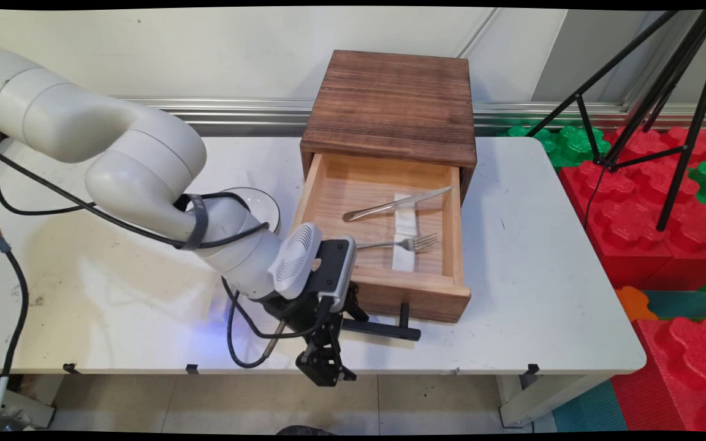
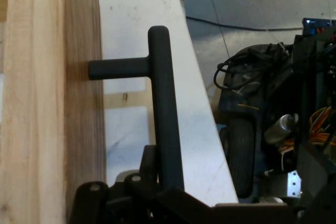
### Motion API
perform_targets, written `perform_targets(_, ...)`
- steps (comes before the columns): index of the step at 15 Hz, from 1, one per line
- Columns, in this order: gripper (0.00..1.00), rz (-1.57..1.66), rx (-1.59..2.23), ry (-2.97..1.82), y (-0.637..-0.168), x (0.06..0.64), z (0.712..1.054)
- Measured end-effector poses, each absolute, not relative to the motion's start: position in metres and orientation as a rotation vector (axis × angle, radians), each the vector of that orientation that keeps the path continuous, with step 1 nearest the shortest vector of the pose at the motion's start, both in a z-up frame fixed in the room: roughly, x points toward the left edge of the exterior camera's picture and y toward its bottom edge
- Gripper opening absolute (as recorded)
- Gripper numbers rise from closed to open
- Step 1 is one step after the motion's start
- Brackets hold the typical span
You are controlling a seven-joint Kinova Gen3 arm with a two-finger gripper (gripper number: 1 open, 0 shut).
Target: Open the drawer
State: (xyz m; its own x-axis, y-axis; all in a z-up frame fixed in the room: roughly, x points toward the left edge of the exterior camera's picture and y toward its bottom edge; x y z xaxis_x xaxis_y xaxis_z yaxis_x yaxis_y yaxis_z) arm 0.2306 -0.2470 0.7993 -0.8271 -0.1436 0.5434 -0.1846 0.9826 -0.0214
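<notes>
Gripping black handle [image 2: 164, 108], gripper [image 1: 326, 367], wooden drawer [image 1: 415, 298] (pulled open)

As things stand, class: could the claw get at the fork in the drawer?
Probably yes. The drawer is pulled open with nothing over the fork. The claw sits low by the handle, so it must first rise over the drawer's front.

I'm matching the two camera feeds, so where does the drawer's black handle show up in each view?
Main view: the black handle juts from the open wooden drawer's front panel, low and just right of centre, near the table's front edge.
Hand view: the handle runs as a vertical bar through the centre, its stem joined to the panel on the left.
Shared landmark: the drawer's front panel.
</notes>
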Motion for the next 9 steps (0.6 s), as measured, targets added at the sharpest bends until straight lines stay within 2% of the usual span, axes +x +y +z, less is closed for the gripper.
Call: perform_targets(9,1.0,0.063,0.253,-2.548,-0.2357,0.2313,0.7991)
